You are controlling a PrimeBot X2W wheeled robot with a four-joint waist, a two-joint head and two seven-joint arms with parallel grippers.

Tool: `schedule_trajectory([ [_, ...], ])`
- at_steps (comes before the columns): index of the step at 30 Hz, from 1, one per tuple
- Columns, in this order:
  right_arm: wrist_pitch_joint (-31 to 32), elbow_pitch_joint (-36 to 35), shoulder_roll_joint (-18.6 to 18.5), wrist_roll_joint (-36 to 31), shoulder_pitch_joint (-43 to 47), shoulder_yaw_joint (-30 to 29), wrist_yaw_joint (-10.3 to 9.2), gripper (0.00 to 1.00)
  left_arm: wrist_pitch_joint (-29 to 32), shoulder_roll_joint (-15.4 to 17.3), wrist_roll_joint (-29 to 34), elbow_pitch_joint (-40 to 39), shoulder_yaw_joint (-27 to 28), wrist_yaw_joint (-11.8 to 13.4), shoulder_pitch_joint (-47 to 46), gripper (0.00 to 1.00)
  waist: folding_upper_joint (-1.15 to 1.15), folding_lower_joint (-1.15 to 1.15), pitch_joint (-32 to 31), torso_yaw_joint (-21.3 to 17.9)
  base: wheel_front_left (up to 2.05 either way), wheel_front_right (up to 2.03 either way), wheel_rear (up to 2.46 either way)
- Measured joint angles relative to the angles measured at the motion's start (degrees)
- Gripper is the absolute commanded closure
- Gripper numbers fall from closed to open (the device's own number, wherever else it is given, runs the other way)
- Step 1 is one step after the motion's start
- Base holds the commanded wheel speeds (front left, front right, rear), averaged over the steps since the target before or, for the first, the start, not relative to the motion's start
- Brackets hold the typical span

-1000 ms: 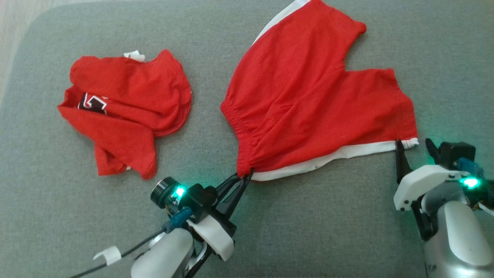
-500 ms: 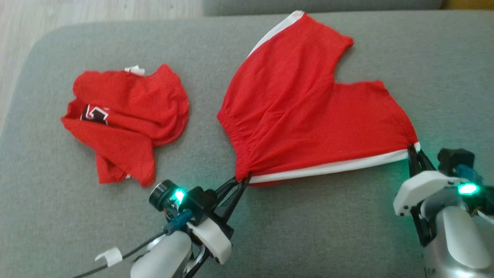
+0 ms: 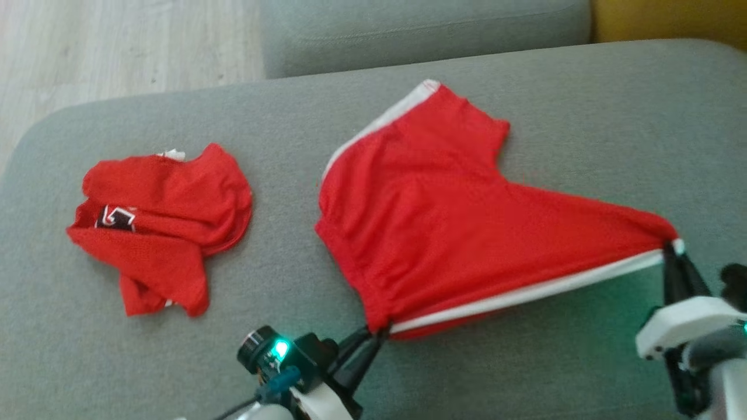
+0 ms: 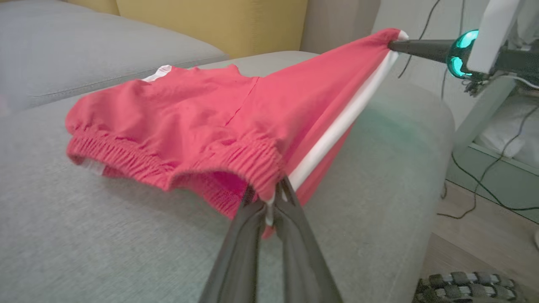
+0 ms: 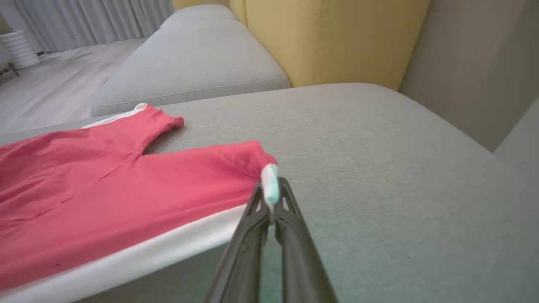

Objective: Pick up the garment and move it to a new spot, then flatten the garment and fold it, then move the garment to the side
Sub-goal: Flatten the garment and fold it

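The garment [image 3: 443,216] is a pair of red shorts with a white side stripe, spread over a grey cushion. My left gripper [image 3: 379,333] is shut on the waistband corner [image 4: 269,189] at the near edge. My right gripper [image 3: 671,248] is shut on the white hem corner [image 5: 269,185] of the leg at the right. The striped edge [image 4: 337,126] is stretched taut between the two grippers and raised off the cushion; the far leg [image 5: 147,122] still lies on the cushion.
A second red garment [image 3: 163,227], crumpled, with a black-and-white patch, lies to the left on the grey cushion [image 3: 583,116]. Another grey cushion [image 3: 420,29] and a yellow one [image 5: 328,38] stand behind. Wooden floor [image 3: 117,46] lies beyond the cushion's left edge; cables [image 4: 484,176] run past its right end.
My right gripper has closed on the hem corner and pulled it right and up. The striped edge has gone taut. The head camera has tilted, shifting the whole view down.
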Motion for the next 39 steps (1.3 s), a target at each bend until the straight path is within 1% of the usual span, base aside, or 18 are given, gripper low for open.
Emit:
schedule_trajectory([
  [2,0.8,-3.6,-0.2,0.2,1.9,-0.8,0.0,1.0,1.0,0.3,0.0,-2.0,-0.3,0.1,0.8,1.0,0.0,0.0,-0.3,-0.5,0.0,0.0,0.0],
  [5,2.2,-8.7,-0.2,0.1,3.4,-1.3,0.0,1.0,1.3,0.8,0.0,-4.5,-0.1,1.3,1.1,1.0,0.0,0.0,0.2,-0.3,0.0,0.0,0.0],
  [7,3.2,-11.3,-0.2,0.1,3.5,-1.2,0.0,1.0,1.3,1.0,-0.2,-5.6,0.2,2.1,1.0,1.0,0.0,0.01,0.6,0.0,0.0,0.0,0.0],
  [9,4.3,-13.3,-0.2,0.1,3.4,-0.8,0.0,1.0,1.9,1.3,-0.9,-6.6,0.3,2.1,0.9,1.0,0.0,0.01,1.1,0.5,0.0,0.0,0.0],
  [13,5.7,-14.2,-0.4,-0.4,0.9,0.2,0.0,1.0,2.9,1.4,-0.9,-7.7,0.9,2.6,-0.8,1.0,0.0,0.01,2.7,1.8,0.0,0.0,0.0],
  [17,7.4,-13.3,-1.9,-3.0,-6.5,1.9,0.0,1.0,3.7,1.3,-0.9,-8.3,2.5,2.9,-5.6,1.0,0.0,0.01,5.1,3.5,0.0,0.0,0.0],
  [22,9.6,-6.4,-4.2,-6.5,-18.9,6.0,0.0,1.0,5.9,1.3,-0.9,-7.8,3.8,3.0,-10.5,1.0,0.0,0.02,8.7,5.5,0.0,0.0,0.0],
  [26,10.2,1.7,-5.9,-8.1,-26.7,8.3,0.0,1.0,7.5,1.0,-1.1,-6.8,4.0,2.4,-14.2,1.0,0.0,0.02,11.8,7.3,0.0,0.0,0.0],
  [29,10.2,7.9,-6.6,-8.7,-31.9,9.6,0.0,1.0,8.4,0.7,-1.5,-5.4,4.4,2.0,-17.5,1.0,0.0,0.03,14.1,8.7,0.0,0.0,0.0],
  [33,9.4,15.8,-7.7,-9.9,-38.2,11.3,0.0,1.0,8.9,-0.2,-1.8,-2.6,5.4,1.4,-21.7,1.0,0.0,0.02,16.9,10.4,0.0,0.0,0.0],
  [37,8.2,22.8,-8.5,-10.8,-43.6,11.9,0.0,1.0,8.9,-1.4,-2.0,-0.1,5.2,0.4,-24.8,1.0,0.0,0.03,19.2,12.1,0.0,0.0,0.0],
  [39,7.2,25.9,-9.3,-12.1,-45.8,13.0,0.0,1.0,8.9,-2.0,-2.0,1.2,4.5,0.4,-25.8,1.0,0.0,0.02,20.0,13.1,0.0,0.0,0.0],
])
